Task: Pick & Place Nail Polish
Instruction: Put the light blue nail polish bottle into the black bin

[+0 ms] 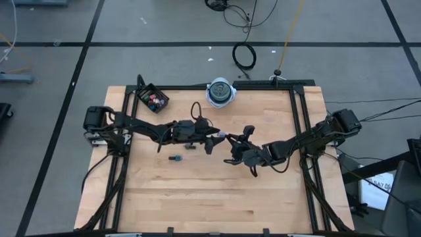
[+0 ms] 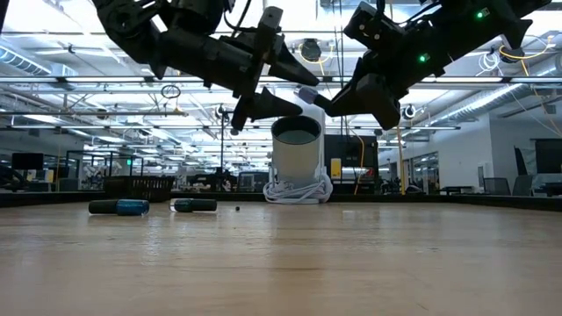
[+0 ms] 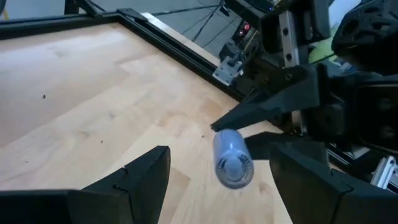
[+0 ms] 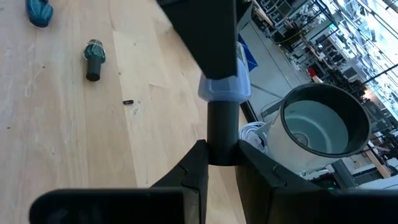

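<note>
1. The right gripper (image 4: 219, 163) has its jaws clamped on the dark cap of a pale lilac nail polish bottle (image 3: 231, 159), held in the air at the centre of the high view, above the counter (image 1: 197, 197). The left gripper (image 1: 214, 139) faces it with jaws spread wide and nothing in their grip; in its own wrist view the bottle hangs in the gap between the two fingers (image 3: 143, 177), touching neither.
2. This looks like a hand-over in mid-air. If the right jaws let go before the left ones close, the bottle will drop and roll across the wood.
3. The grip is on the cap alone, so a nudge from an incoming finger could tilt or twist the bottle out of line.
4. The two arms are nose to nose; a small misjudgement could knock them together.
5. Two more bottles (image 1: 175, 158) lie on their sides left of centre in the high view, and the black box (image 1: 152, 99) at upper left holds several.
6. A white cup (image 4: 314, 134) stands at the counter's far edge.
7. I can read no brand or lettering on any bottle or on the cup.
</note>
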